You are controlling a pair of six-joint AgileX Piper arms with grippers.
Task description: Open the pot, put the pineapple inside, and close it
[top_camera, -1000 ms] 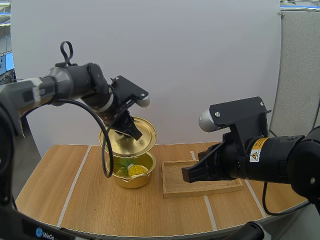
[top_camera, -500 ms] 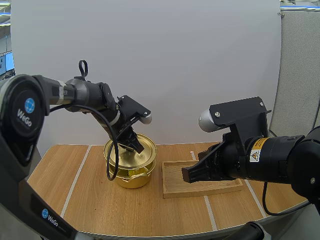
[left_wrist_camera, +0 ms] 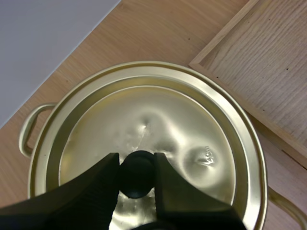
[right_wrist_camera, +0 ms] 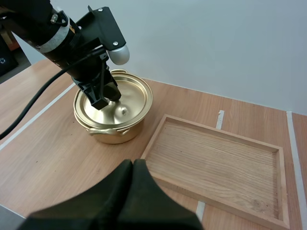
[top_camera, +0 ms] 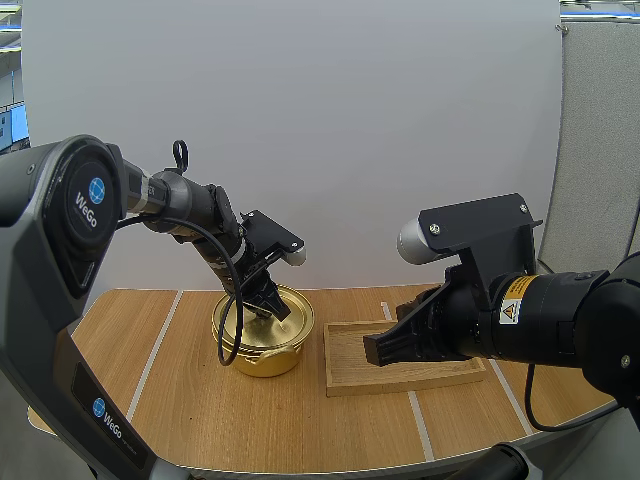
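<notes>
Gold pot [top_camera: 262,358] stands on the wooden worktop [top_camera: 170,400] just beside the wooden tray [right_wrist_camera: 218,160], lid [left_wrist_camera: 192,134] seated on it. Left pincer [left_wrist_camera: 136,160] clamped on the black knob [left_wrist_camera: 136,176]. Right pincer [right_wrist_camera: 133,165] pressed together near the tray. Pale tape lines [top_camera: 150,365] cross the worktop; white wall [top_camera: 400,120] behind.

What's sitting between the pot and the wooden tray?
Nothing, just a narrow strip of bare table between the pot and the wooden tray. They sit apart, clearest in the right wrist view.
</notes>
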